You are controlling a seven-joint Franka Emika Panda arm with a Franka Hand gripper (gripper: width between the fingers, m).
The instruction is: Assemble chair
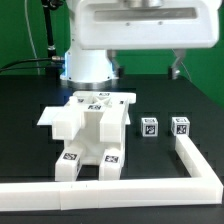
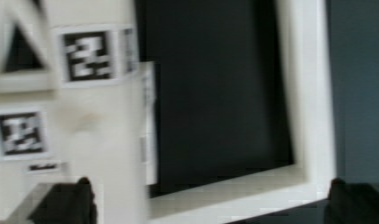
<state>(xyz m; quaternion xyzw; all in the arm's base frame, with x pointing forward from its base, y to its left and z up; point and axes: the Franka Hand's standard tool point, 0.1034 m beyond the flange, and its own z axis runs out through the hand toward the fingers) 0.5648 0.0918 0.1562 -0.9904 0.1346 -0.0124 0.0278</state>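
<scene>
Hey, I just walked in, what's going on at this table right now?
A Panda arm is partway through building a small white chair, which sits part-built on the black table close to the white border rail. The gripper hangs above it with its fingers spread open, holding nothing. Two small tagged cubes stand loose on the table to the exterior view's right of the chair, not yet attached.

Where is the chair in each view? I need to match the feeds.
Exterior view: the chair stands left of centre, behind the white border rail.
Wrist view: the chair shows two tags, separated from that rail by bare black table.
Shared landmark: the white border rail.
</scene>
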